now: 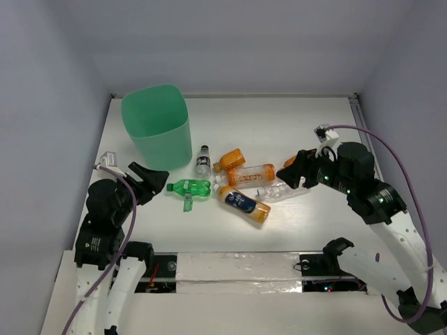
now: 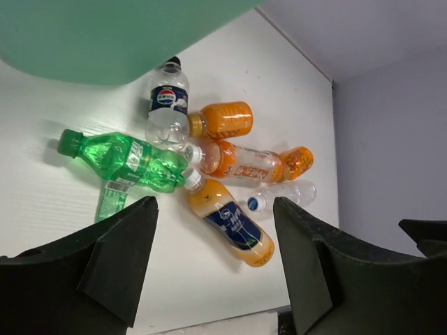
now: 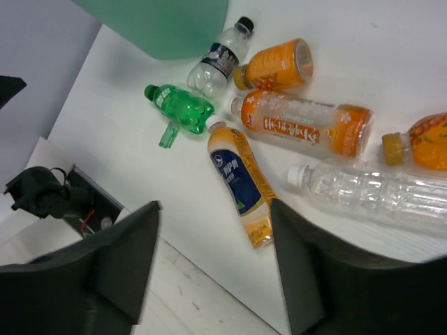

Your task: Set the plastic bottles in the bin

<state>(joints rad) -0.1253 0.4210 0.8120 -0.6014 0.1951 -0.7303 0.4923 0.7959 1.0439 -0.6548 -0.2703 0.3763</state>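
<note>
Top external view: as far as I can see, nothing is done yet. The mint-green bin point(image 1: 164, 139), smooth tapered plastic with a rounded-square rim, stands upright at the far left, and I see no bottle inside it. All 7 plastic bottles point(image 1: 244, 174) lie on their sides in a loose cluster on the white table point(image 1: 279, 118), just right of the bin. The left gripper point(image 1: 159, 183) and right gripper point(image 1: 285, 174) hover on either side of the cluster.

Left wrist view: my left fingers point(image 2: 119, 244) are spread wide and hold nothing. The crinkled, translucent green bottle point(image 2: 122, 159) lies nearest, close to the bin.

Right wrist view: my right fingers point(image 3: 314, 265) are also wide and empty. The ribbed clear bottle point(image 3: 377, 192) with a white cap lies nearest. Glossy orange bottles point(image 3: 300, 122) with printed labels lie beyond it.
</note>
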